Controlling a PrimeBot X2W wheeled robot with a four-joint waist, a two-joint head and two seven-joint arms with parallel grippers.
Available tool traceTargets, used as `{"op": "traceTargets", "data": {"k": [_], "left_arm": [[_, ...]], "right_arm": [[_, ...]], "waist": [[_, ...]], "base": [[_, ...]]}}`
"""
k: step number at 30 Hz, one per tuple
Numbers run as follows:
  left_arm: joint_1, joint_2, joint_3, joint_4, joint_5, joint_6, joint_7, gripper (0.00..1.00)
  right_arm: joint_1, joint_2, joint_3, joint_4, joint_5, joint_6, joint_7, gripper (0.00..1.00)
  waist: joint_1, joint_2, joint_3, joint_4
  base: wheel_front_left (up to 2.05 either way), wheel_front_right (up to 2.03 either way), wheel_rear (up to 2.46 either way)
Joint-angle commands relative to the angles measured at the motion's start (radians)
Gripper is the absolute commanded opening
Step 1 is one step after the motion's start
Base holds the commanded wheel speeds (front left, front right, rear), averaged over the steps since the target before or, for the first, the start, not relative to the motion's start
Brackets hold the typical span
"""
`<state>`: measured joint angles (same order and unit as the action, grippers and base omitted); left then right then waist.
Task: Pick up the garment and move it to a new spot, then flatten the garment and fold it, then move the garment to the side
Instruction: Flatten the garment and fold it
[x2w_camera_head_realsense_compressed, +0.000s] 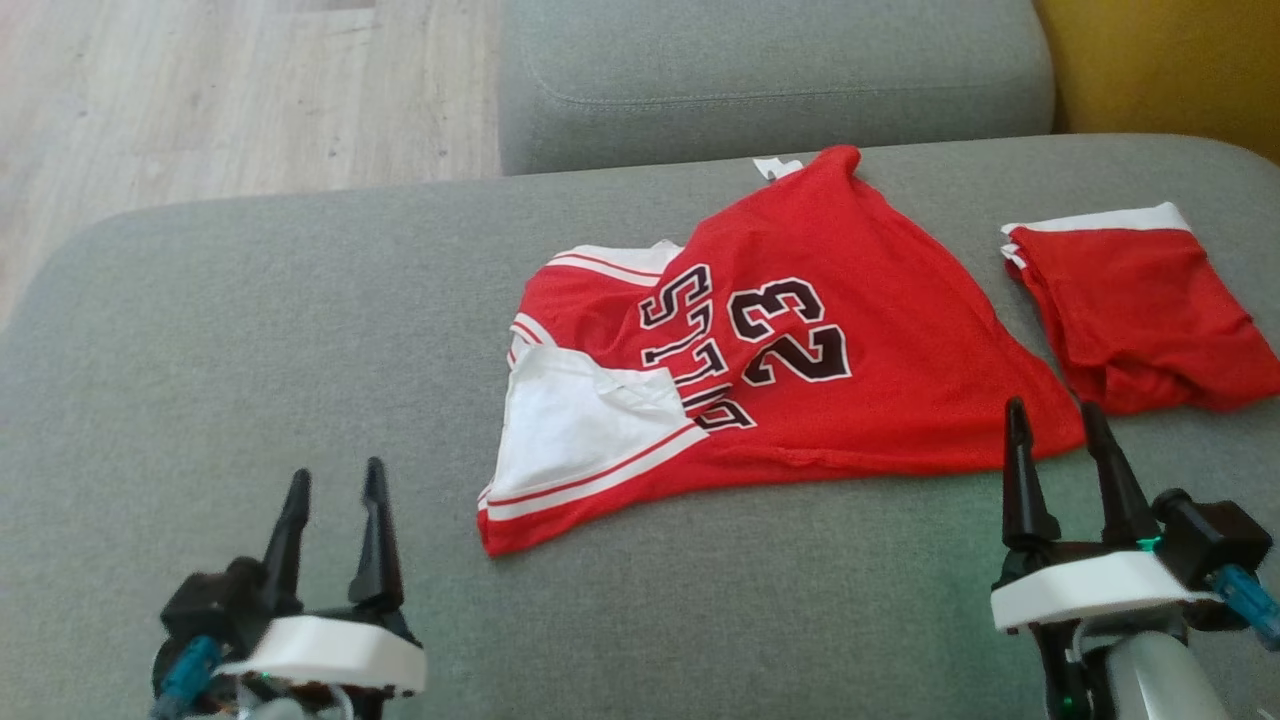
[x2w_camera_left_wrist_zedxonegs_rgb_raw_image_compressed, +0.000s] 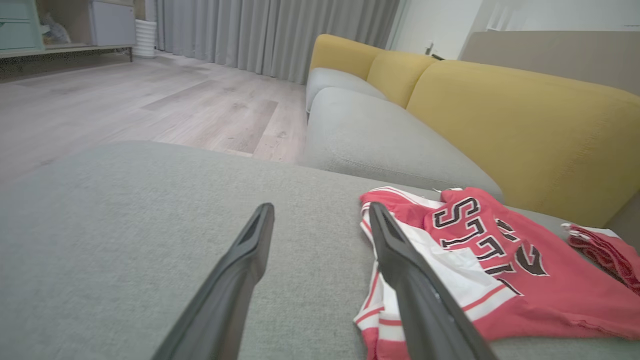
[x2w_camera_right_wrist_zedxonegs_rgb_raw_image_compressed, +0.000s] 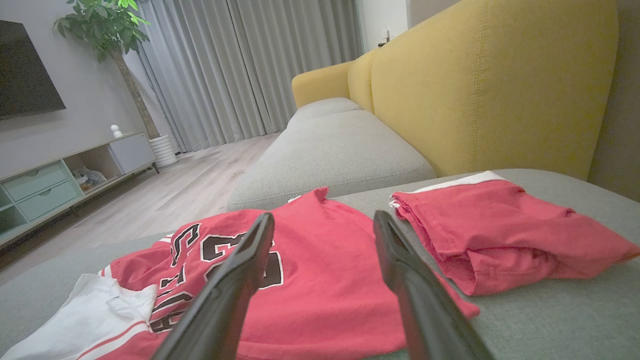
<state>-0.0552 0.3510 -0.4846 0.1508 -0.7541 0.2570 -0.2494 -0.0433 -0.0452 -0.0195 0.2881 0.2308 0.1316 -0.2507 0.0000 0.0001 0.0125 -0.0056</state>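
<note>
Rumpled jersey (x2w_camera_head_realsense_compressed: 800, 400) lies crosswise on sofa (x2w_camera_head_realsense_compressed: 250, 350)
Its long axis runs left to right. The right pincer (x2w_camera_head_realsense_compressed: 1055, 405), fingers parted and empty, sits just beside the near right corner. The left pincer (x2w_camera_head_realsense_compressed: 337, 470), likewise parted, stands well apart from the white-trimmed end.

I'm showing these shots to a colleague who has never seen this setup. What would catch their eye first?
Most striking is the crumpled red jersey with a black 23, lying mid-way across the grey sofa seat, a white part showing at its near left corner. To its right, apart from it, lies a smaller folded red garment. The left hand and right hand are open and empty in the near corners.
</note>
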Motion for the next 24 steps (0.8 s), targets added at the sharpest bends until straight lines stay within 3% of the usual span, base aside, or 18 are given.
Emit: {"op": "traceTargets", "data": {"k": [1, 8, 14, 20, 24], "left_arm": [[-0.057, -0.002, 0.055, -0.022, 0.041, -0.021, -0.012, 1.00], [-0.098, -0.048, 0.070, 0.049, 0.131, -0.116, -0.011, 1.00], [-0.219, -0.035, -0.011, 0.150, 0.140, -0.212, 0.114, 1.00], [-0.347, -0.025, -0.023, 0.252, 0.124, -0.239, 0.241, 1.00], [-0.401, -0.015, -0.006, 0.319, 0.110, -0.232, 0.277, 1.00]], "right_arm": [[-0.015, -0.005, 0.026, -0.036, -0.011, -0.001, -0.011, 1.00], [-0.035, -0.005, 0.052, -0.056, -0.009, -0.001, -0.011, 1.00], [-0.043, -0.005, 0.056, -0.065, 0.007, -0.001, -0.011, 1.00], [-0.061, -0.005, 0.076, -0.073, 0.021, -0.001, -0.011, 1.00], [-0.072, -0.005, 0.073, -0.073, 0.029, -0.001, -0.011, 1.00]], "waist": [[0.0000, -0.0001, 0.003, -0.005], [0.0000, -0.0001, 0.029, -0.040], [0.0000, -0.0001, 0.067, -0.085], [0.0000, -0.0001, 0.130, -0.139], [0.0000, -0.0001, 0.160, -0.173]], "base": [[0.00, 0.00, 0.00], [0.00, 0.00, 0.00], [0.00, 0.00, 0.00], [0.00, 0.00, 0.00], [0.00, 0.00, 0.00]]}}
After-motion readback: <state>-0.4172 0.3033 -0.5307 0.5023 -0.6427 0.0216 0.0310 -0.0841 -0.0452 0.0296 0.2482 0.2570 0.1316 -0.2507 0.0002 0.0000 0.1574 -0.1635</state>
